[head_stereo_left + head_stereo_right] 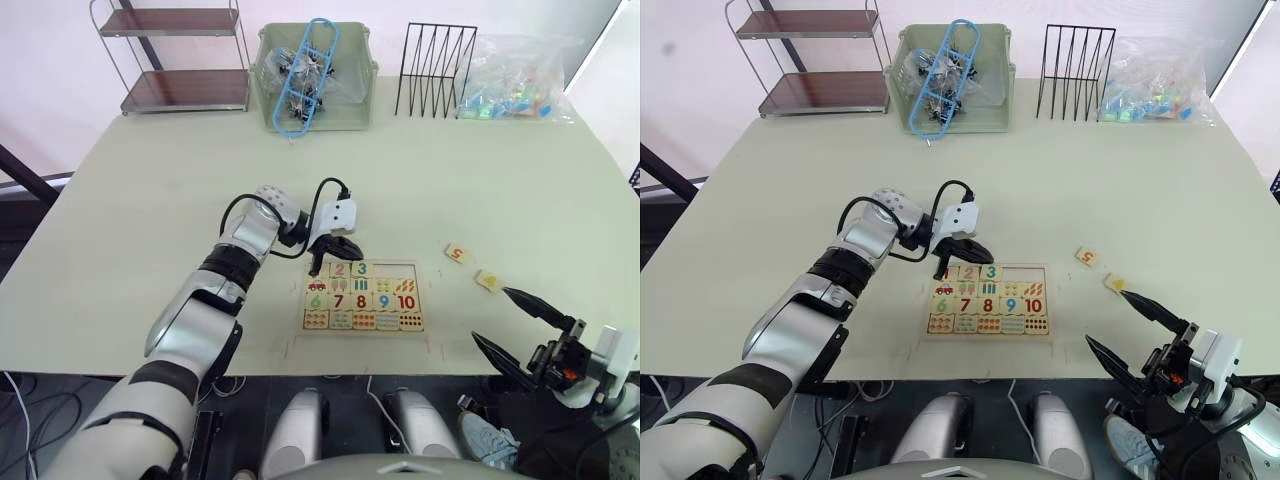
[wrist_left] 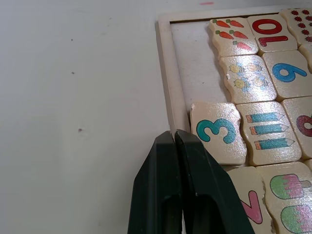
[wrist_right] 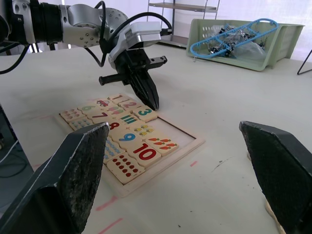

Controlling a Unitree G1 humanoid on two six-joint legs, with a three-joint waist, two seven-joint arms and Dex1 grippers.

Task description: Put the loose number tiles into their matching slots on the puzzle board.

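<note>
The wooden puzzle board (image 1: 412, 268) lies near the table's front edge. Number tiles 2 (image 1: 340, 268) and 3 (image 1: 361, 268) sit in the far row of slots. The two slots to their right (image 2: 195, 63) are bare. My left gripper (image 1: 350, 252) is shut with nothing in it, its tips at the board's far edge beside tile 3 (image 2: 217, 131). Two loose number tiles lie on the table right of the board: a 5 (image 1: 458, 254) and one with a yellow-orange mark (image 1: 489, 281) whose digit I cannot read. My right gripper (image 1: 490, 315) hangs open just in front of that second tile.
Along the table's back edge stand a two-tier wire shelf (image 1: 180, 60), a green bin (image 1: 362, 75) with a blue hanger and clips, a black wire rack (image 1: 435, 70) and a clear bag of coloured pieces (image 1: 510, 85). Red tape marks surround the board.
</note>
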